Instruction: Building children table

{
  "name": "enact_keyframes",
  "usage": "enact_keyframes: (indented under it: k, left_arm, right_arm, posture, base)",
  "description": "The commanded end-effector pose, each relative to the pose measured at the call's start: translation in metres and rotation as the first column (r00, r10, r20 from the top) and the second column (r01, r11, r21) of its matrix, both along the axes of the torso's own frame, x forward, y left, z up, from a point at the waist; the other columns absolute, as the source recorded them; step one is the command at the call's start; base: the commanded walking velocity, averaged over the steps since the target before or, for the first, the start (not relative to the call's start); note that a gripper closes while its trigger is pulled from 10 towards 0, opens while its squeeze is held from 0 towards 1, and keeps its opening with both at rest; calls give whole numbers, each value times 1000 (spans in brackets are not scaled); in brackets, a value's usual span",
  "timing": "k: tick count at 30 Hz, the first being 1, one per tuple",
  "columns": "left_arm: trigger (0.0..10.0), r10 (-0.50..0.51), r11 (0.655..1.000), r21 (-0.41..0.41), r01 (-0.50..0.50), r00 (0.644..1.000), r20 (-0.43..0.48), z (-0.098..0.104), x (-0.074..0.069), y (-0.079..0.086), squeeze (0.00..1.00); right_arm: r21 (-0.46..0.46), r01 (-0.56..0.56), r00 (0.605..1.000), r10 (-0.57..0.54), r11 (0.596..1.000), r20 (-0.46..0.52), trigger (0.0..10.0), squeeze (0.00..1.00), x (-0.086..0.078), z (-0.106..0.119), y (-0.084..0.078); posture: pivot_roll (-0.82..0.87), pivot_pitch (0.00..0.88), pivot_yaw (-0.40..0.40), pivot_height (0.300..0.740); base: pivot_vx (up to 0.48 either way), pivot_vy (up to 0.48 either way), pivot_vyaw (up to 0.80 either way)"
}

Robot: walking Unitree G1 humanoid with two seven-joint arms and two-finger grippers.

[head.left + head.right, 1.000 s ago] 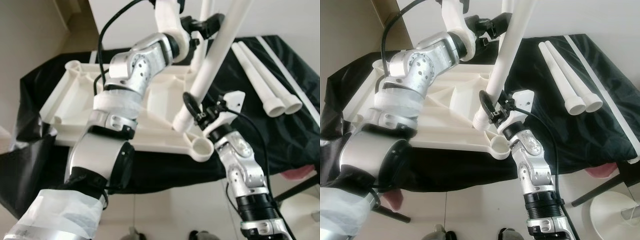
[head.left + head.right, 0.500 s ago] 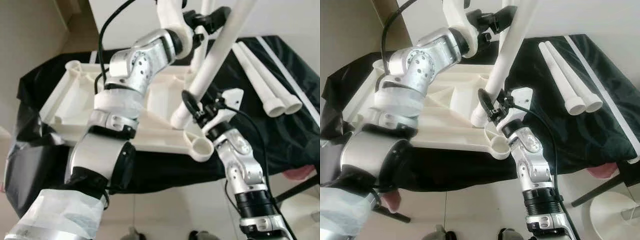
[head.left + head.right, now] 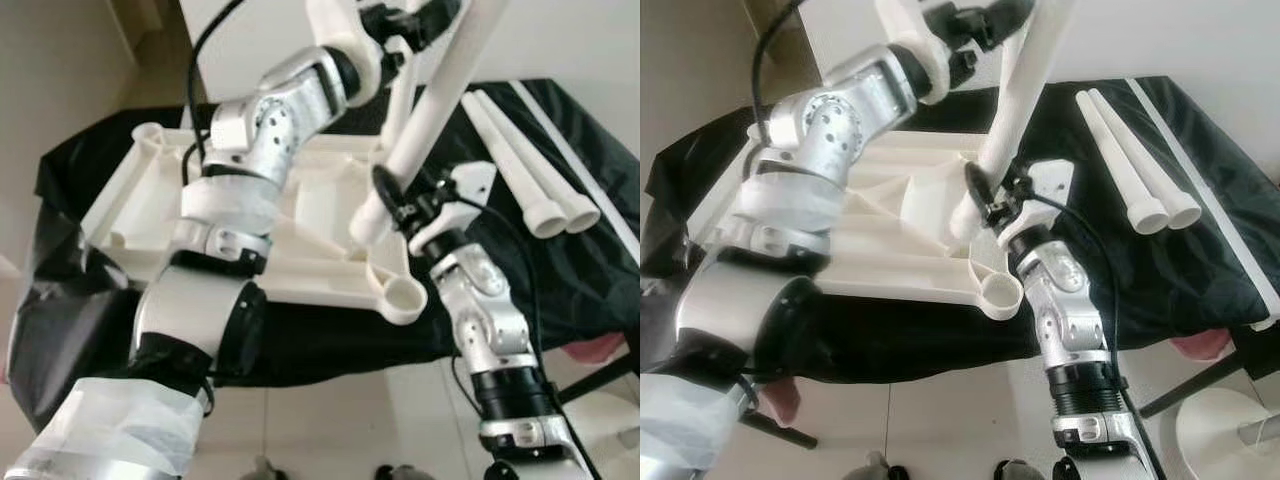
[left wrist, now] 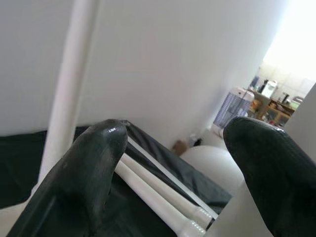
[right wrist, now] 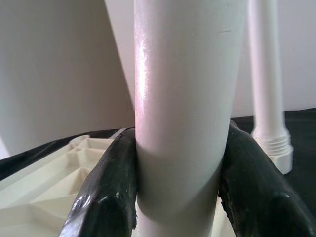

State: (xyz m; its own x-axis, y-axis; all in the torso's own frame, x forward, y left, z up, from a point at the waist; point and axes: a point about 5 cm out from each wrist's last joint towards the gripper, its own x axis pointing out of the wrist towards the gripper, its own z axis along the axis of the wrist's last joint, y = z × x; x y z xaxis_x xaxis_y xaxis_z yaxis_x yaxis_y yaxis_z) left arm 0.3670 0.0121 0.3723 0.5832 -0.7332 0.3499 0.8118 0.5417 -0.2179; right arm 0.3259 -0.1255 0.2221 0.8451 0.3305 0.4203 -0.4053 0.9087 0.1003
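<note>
The white table top (image 3: 130, 190) lies upside down on a black cloth. A white table leg (image 3: 435, 95) slants over it, its lower end just above the underside near the open corner socket (image 3: 405, 297). My right gripper (image 3: 395, 200) is shut on this leg (image 5: 182, 98) near that lower end, one finger (image 5: 108, 197) on each side. My left gripper (image 3: 425, 18) is raised beside the leg's upper part and stands open (image 4: 173, 133). Another leg (image 3: 400, 95) stands upright at the table top's far corner.
Two loose white legs (image 3: 520, 160) lie side by side on the black cloth (image 3: 580, 270) at the right. The support's near edge drops to pale floor tiles (image 3: 330, 420). A round white object (image 3: 1230, 440) stands on the floor at the lower right.
Both arms have risen a little. The right gripper has carried the leg's lower end slightly up, and the left gripper has moved toward the picture's top.
</note>
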Motion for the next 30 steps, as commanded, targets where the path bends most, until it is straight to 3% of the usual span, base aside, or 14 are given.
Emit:
enact_keyframes:
  k: [1, 4, 5, 6, 7, 8, 9, 13, 14, 15, 16, 23, 27, 30]
  left_arm:
    - [10000, -170, 985, 37, 168, 982, 77, -5, -7, -2, 0]
    - [10000, -144, 989, 19, 143, 989, 41, -19, -5, 1, 0]
    - [10000, -112, 994, -11, 112, 994, -11, -34, -4, 3, 0]
    - [10000, -90, 996, -31, 89, 995, -49, -45, -3, 4, 0]
    - [10000, -65, 998, -23, 63, 996, -64, -57, -4, 5, 0]
    - [10000, -65, 998, -23, 63, 996, -64, -57, -4, 5, 0]
    - [10000, -46, 999, -5, 46, 996, -76, -68, -6, 4, 0]
    - [10000, 19, 1000, 19, -17, 995, -99, -88, -8, 9, 0]
    - [10000, 30, 1000, 12, -29, 993, -118, -92, -8, 11, 0]
    - [10000, 30, 1000, 12, -29, 993, -118, -92, -8, 11, 0]
    - [10000, 49, 999, 26, -46, 990, -130, -100, -8, 14, 0]
    - [10000, 114, 983, 156, -99, 990, -88, -131, -18, 29, 0]
    - [10000, 119, 983, 153, -104, 989, -92, -133, -20, 31, 0]
    - [10000, 92, 953, 291, -87, 996, -2, -141, -28, 33, 0]
  right_arm:
    - [2, 24, 999, -24, 1000, 25, 10000, 0, 0, 5, -3]
    - [9, 46, 999, -46, 999, 27, 10000, 0, 0, 6, -7]
    - [19, 57, 998, -57, 998, 26, 5255, 0, 0, 6, -9]
    - [26, 63, 998, -64, 998, 26, 5255, 0, -1, 6, -11]
    - [30, 73, 997, -74, 997, 26, 2902, 0, -1, 6, -12]
    - [30, 73, 997, -74, 997, 26, 2902, 0, -1, 6, -12]
    - [33, 76, 997, -77, 997, 27, 0, 0, -1, 6, -12]
    - [17, 78, 997, -79, 997, 25, 0, 0, -3, 3, -11]
    - [8, 88, 996, -88, 996, 17, 3373, 0, -3, 2, -10]
    - [8, 88, 996, -88, 996, 17, 3373, 0, -3, 2, -10]
    - [-3, 104, 995, -104, 995, 8, 10000, 0, -2, 1, -11]
    - [-44, 135, 991, -135, 990, 0, 10000, 0, -2, 0, -10]
    - [-52, 125, 992, -126, 991, 0, 10000, 0, -2, -1, -9]
    - [-57, 134, 991, -135, 989, -9, 10000, 0, -1, -3, -8]
  posture:
    - [-45, 32, 24, 740]
    - [-51, 36, 34, 740]
    - [-51, 36, 34, 740]
    - [-51, 36, 34, 740]
    - [-54, 41, 38, 740]
    - [-54, 41, 38, 740]
    - [-54, 42, 38, 740]
    - [-56, 48, 39, 740]
    - [-55, 52, 36, 740]
    - [-55, 52, 36, 740]
    - [-56, 53, 36, 740]
    - [-59, 69, 25, 740]
    - [-55, 70, 21, 740]
    - [-50, 74, 12, 740]
  base:
    - [0, 0, 0]
    - [0, 0, 0]
    - [0, 0, 0]
    - [0, 0, 0]
    - [0, 0, 0]
    - [0, 0, 0]
    - [0, 0, 0]
    - [0, 0, 0]
    - [0, 0, 0]
    - [0, 0, 0]
    - [0, 0, 0]
    - [0, 0, 0]
    - [0, 0, 0]
    - [0, 0, 0]
